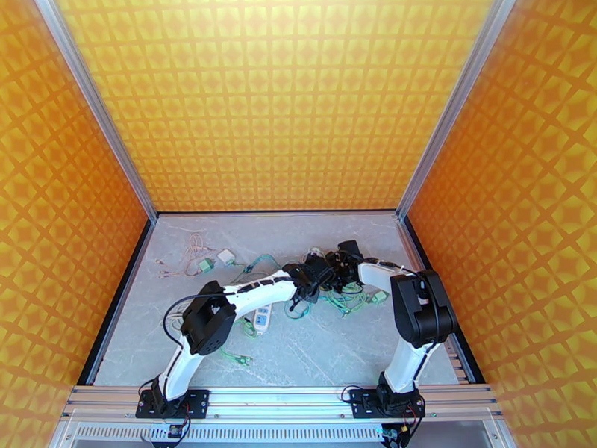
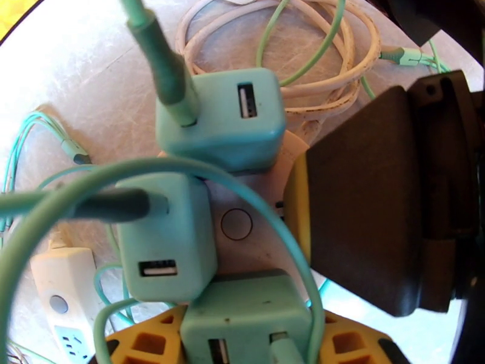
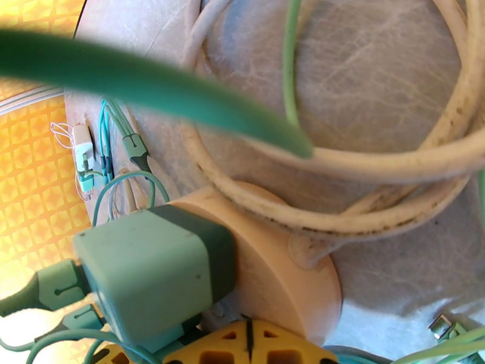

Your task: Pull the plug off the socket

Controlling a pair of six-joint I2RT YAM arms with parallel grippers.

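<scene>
Plug [image 2: 242,310], teal, sits in the round beige socket [image 2: 254,238] beside two matching chargers [image 2: 221,119], mid-table [image 1: 336,352] toward the far edge. Left gripper [image 2: 248,344] pinches it between yellow fingers [image 2: 145,341]. Right gripper [image 3: 248,347], fingers pressed together, rests against the socket rim.

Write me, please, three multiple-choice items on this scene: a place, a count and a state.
1. In the left wrist view, where is the white power strip? A) lower left of the round socket B) upper right of it C) on top of it
2. How many teal chargers sit on that socket? A) one B) two C) three
3. The right gripper has its fingers: A) wide apart B) closed together C) clamped on a cable
Answers: 1 A, it lies in the lower-left corner; 2 C, three teal blocks stand on it; 3 B, the yellow tips meet without a gap.
</scene>
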